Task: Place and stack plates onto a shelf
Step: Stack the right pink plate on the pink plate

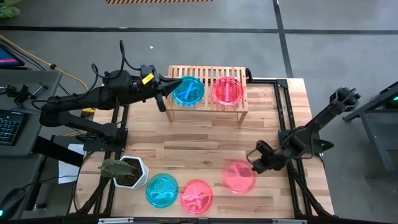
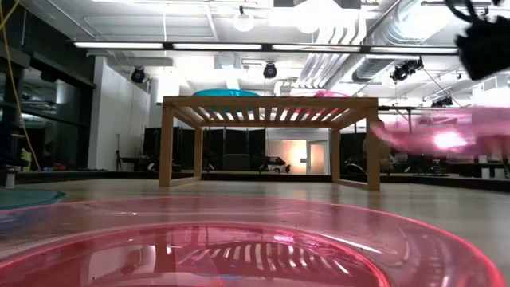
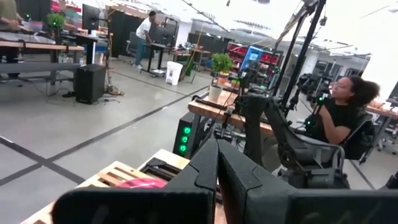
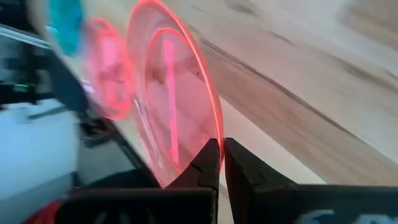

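Low view: the near pink plate point(image 2: 239, 243) is cut off by the six o'clock edge; the lifted pink plate point(image 2: 434, 135) at three o'clock is a blur, as is the right gripper point(image 2: 488, 44) at one o'clock. Right wrist view: the teal plate point(image 4: 65, 25) at eleven o'clock is smeared and cropped. Left wrist view: the shelf point(image 3: 118, 177) is largely hidden behind the left gripper point(image 3: 217, 180).

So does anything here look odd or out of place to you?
Only one thing: a white plant pot sits on the table's near-left edge beside the loose blue plate, and it has nothing to do with plates. Otherwise all tidy; the right gripper is pinching a pink plate by its rim.
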`<state>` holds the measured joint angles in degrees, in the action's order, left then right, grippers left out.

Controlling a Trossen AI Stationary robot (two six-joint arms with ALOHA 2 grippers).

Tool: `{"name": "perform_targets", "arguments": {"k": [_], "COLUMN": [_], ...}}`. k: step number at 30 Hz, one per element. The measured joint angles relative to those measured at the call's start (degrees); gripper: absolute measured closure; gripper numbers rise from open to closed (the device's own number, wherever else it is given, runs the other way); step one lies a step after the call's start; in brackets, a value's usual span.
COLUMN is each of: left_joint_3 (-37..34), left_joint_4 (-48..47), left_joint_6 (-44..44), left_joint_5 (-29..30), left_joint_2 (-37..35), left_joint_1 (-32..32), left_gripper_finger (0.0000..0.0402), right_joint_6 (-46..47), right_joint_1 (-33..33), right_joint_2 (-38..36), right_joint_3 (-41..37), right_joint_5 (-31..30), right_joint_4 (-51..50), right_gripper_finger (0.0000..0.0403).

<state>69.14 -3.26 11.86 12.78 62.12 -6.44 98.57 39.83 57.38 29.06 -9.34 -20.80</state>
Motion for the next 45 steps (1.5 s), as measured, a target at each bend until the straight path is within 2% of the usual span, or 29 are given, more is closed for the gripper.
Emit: {"name": "perform_targets", "arguments": {"k": [9, 13, 17, 22, 30, 32, 34, 39, 45], "left_joint_3": [0.0, 0.0, 0.0, 0.0, 0.0, 0.0, 0.0, 0.0, 0.0], "left_joint_4": [0.6, 2.0, 4.5, 6.4, 6.7, 7.0, 7.4, 7.9, 7.9], "left_joint_6": [0.0, 0.0, 0.0, 0.0, 1.4, 1.5, 1.5, 1.5, 1.5], "left_joint_5": [0.0, 0.0, 0.0, 0.0, 0.0, 0.0, 0.0, 0.4, 1.5], "left_joint_2": [-0.1, -0.1, -0.1, -0.1, -0.1, -0.1, -0.1, -0.1, -0.1], "left_joint_1": [0.0, 0.0, 0.0, 0.0, 0.0, 0.0, 0.0, 0.0, 0.0], "left_gripper_finger": [0.0402, 0.0401, 0.0402, 0.0401, 0.0402, 0.0402, 0.0401, 0.0401, 0.0401], "right_joint_6": [-16.7, -24.1, -29.8, -32.6, -32.6, -32.6, -33.4, -42.8, -51.0], "right_joint_1": [-14.1, -22.4, -31.9, -44.4, -58.4, -60.0, -60.9, -61.5, -63.3], "right_joint_2": [-0.7, -3.7, -8.8, -13.4, -12.9, -12.2, -11.1, -7.2, -4.0], "right_joint_3": [0.0, 0.1, 0.1, 0.1, 0.1, 0.3, 2.5, 13.9, 22.2], "right_joint_5": [0.4, 0.3, -0.6, -2.6, -5.3, -5.3, -5.2, -5.7, -5.9], "right_joint_4": [19.1, 25.8, 26.7, 26.8, 26.5, 25.5, 20.5, 3.6, -8.1], "right_gripper_finger": [0.0403, 0.0403, 0.0403, 0.0403, 0.0403, 0.0403, 0.0403, 0.0403, 0.0403]}}
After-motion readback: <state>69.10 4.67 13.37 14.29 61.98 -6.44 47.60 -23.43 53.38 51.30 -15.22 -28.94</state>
